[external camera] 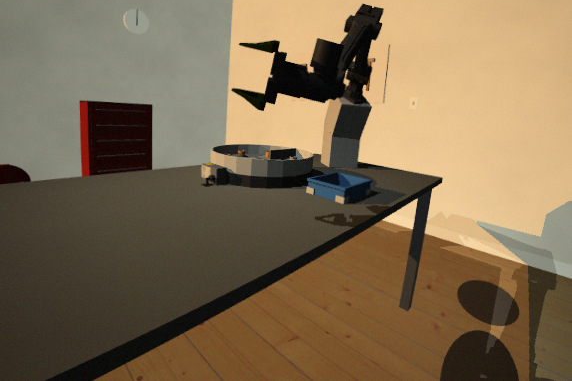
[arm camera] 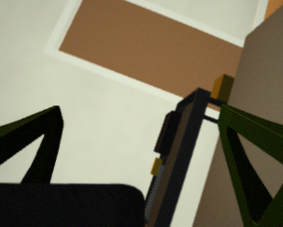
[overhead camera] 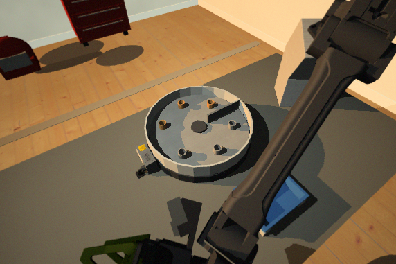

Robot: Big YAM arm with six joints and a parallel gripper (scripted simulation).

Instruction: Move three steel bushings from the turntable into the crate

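The round grey turntable (overhead camera: 194, 168) (external camera: 250, 166) stands on the dark table. Three steel bushings stand on it at the right (overhead camera: 232, 124), the front right (overhead camera: 217, 148) and the front left (overhead camera: 182, 153). Three brass bushings stand at the back (overhead camera: 181, 103) (overhead camera: 210, 103) and at the left (overhead camera: 163, 124). The blue crate (overhead camera: 291, 194) (external camera: 332, 186) sits right of the turntable, partly hidden by the arm in the top view. My gripper (external camera: 250, 71) (arm camera: 141, 113) is open and empty, level, high up in front of the turntable. The wrist view shows no bushing.
A dark divider bar (overhead camera: 224, 111) and a round hub (overhead camera: 199, 126) stand on the turntable. A small box with a yellow label (overhead camera: 145, 156) sits against its left rim. The arm's pedestal (overhead camera: 294, 75) (external camera: 345, 133) stands behind. The table edge (external camera: 390, 213) runs close to the crate.
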